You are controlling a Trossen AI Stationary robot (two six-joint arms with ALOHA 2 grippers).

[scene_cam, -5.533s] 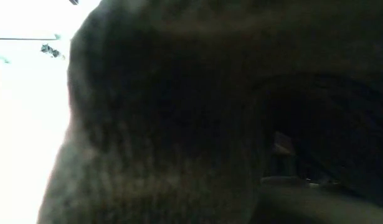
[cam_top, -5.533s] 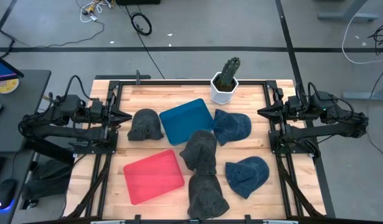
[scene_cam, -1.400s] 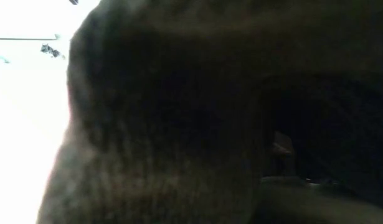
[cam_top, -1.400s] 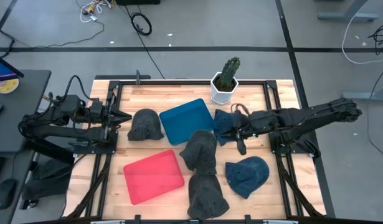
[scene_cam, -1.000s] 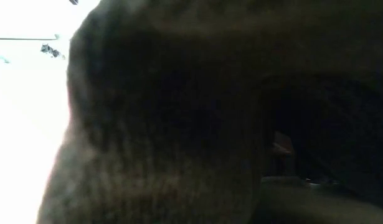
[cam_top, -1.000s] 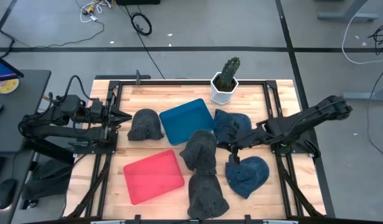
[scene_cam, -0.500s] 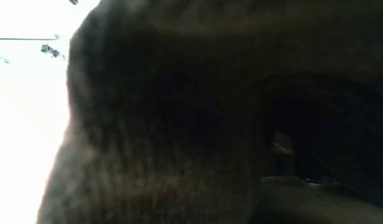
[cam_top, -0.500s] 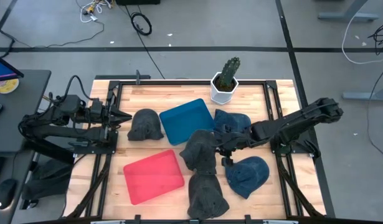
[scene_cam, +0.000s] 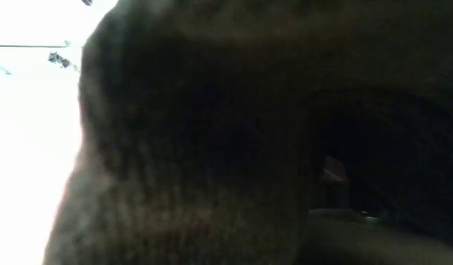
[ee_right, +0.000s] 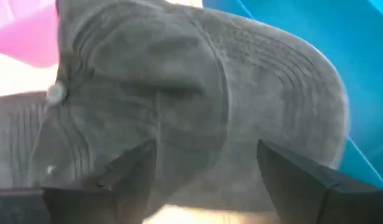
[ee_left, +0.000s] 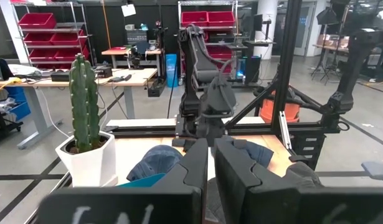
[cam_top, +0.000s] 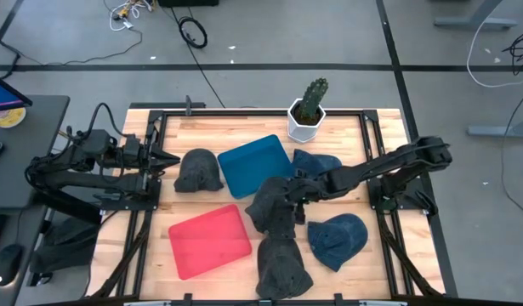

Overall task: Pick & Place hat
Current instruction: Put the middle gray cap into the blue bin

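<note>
The wooden table [cam_top: 218, 127] carries hats [cam_top: 199, 171], two trays [cam_top: 209, 240], and a potted cactus [cam_top: 308, 110].

5 hats on table: 3 dark grey caps [cam_top: 274, 206] [cam_top: 198, 170] [cam_top: 282, 266], crowns up; 2 blue denim caps [cam_top: 338, 239] [cam_top: 315, 163] at right.

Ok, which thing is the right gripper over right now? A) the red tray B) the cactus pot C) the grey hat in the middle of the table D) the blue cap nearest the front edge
C: the right gripper hangs open over the middle grey hat, which fills its wrist view between the fingers.
</note>
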